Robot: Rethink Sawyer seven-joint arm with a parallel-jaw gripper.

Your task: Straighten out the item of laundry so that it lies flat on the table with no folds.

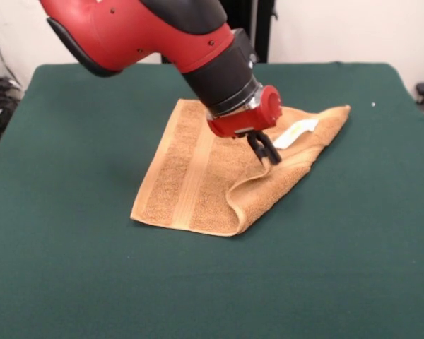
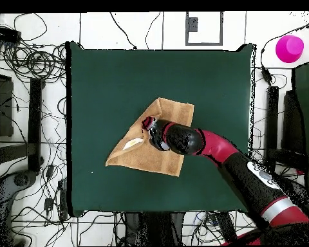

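Note:
The golden-tan towel lies near the middle of the green table, with its right part folded over itself so the fold edge runs diagonally. A white label shows on the folded part near the far right corner. My gripper reaches down from the red arm, and its black fingers are closed together on the folded edge of the towel. In the overhead view the towel is a kite shape, the label is near its left corner, and the gripper is over its upper left edge.
The red and black arm crosses the table's lower right part in the overhead view. A pink object stands off the table at the upper right. Cables lie on the floor around the table.

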